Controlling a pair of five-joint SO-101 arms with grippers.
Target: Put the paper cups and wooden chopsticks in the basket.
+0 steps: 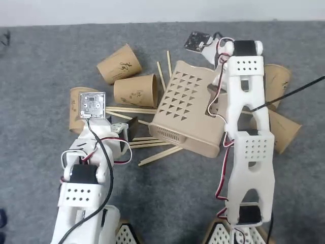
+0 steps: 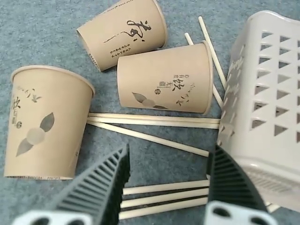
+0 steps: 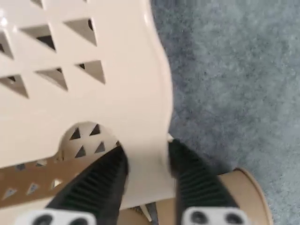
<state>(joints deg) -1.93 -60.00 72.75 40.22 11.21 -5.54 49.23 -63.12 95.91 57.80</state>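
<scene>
Since the basket [image 1: 189,104] lies tipped over on the table [image 1: 40,61], a perforated wall facing up instead of its mouth, nothing can go in yet, and that's where I see trouble. The right pincer [image 3: 145,157] has only a thin edge of the basket wall between its jaws, by the handle cut-out. If it lifts or rolls the basket from that hold, the smooth plastic could slip free, or the basket could swing and drop. The basket's low edge sits across several wooden chopsticks [image 1: 157,144], so turning it may drag or scatter them. A paper cup [image 1: 282,133] and a second cup [image 1: 277,77] lie on their sides just beside the right arm, and a swinging basket could send them rolling. The left pincer [image 2: 171,152] could catch three sticks at once or shove them under the basket.

Right pincer: nearly closed, clamped on the basket wall as far as I can tell, gripping nothing else.

Left pincer: partly open, holding nothing, poised over a bundle of three chopsticks [image 2: 161,197] next to the basket. Can't tell if its tips touch the table.

Three more cups lie past it: the nearest cup [image 2: 44,124], a middle cup [image 2: 166,77] just beside the basket, and a far cup [image 2: 124,33]. All are outside the basket.
</scene>
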